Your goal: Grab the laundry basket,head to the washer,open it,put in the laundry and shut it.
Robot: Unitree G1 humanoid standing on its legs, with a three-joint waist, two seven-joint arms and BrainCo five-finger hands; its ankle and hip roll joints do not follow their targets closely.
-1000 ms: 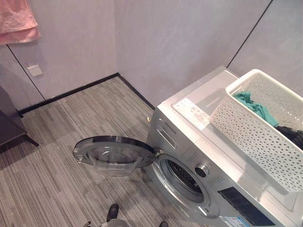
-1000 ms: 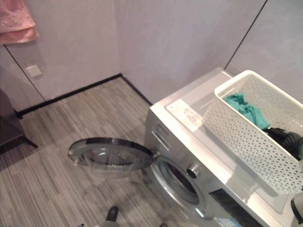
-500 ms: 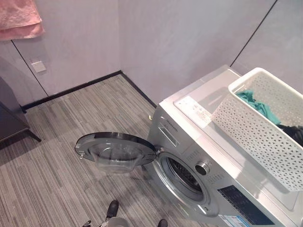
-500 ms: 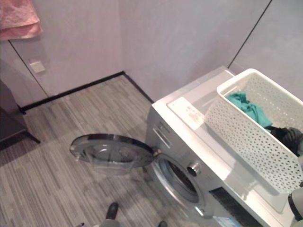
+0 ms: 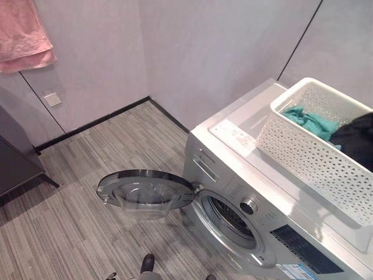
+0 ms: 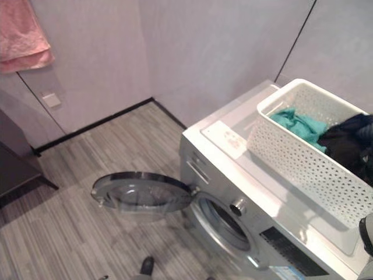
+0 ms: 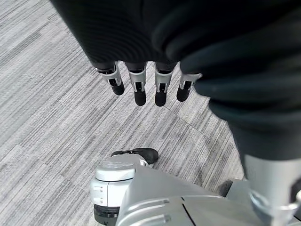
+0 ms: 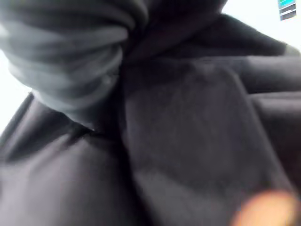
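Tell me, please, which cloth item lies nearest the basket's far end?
The teal cloth, bunched against the far end of the white perforated plastic basket; the black cloth is held up at the nearer end, and the pink towel hangs on the wall.

Left hand [image 7: 146, 84] hanging (fingers straight), right hand lifting the black cloth

Pink towel [image 5: 24, 36] hangs high on pale wall. White square wall switch [image 5: 52, 98] below it (just above the black skirting). Dark grey cabinet [image 5: 17, 160] stands on striped grey floor [image 5: 76, 175].
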